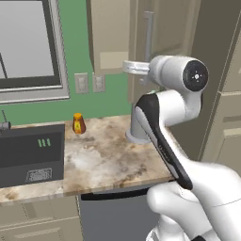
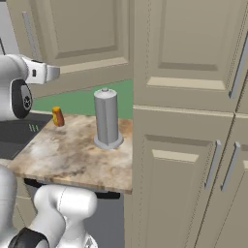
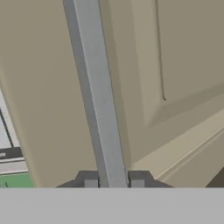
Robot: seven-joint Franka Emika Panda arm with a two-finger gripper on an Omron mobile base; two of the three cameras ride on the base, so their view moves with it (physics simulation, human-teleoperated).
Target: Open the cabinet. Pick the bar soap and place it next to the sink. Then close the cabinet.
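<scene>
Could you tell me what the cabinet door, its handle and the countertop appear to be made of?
The cabinet door looks like painted wood or a wood-like board: matte beige with a raised panel. Its handle, with the gripper shut on it, looks like brushed metal: a smooth silver-grey bar. The countertop looks like polished stone, mottled tan and white.

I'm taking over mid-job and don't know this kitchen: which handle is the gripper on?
Start at the marble counter and look up past the green wall to the beige upper cabinet. On its raised-panel door runs a long vertical silver bar handle, with the gripper shut on it. It hangs above the counter, unlike the tall cabinets' handles to the right.
</scene>
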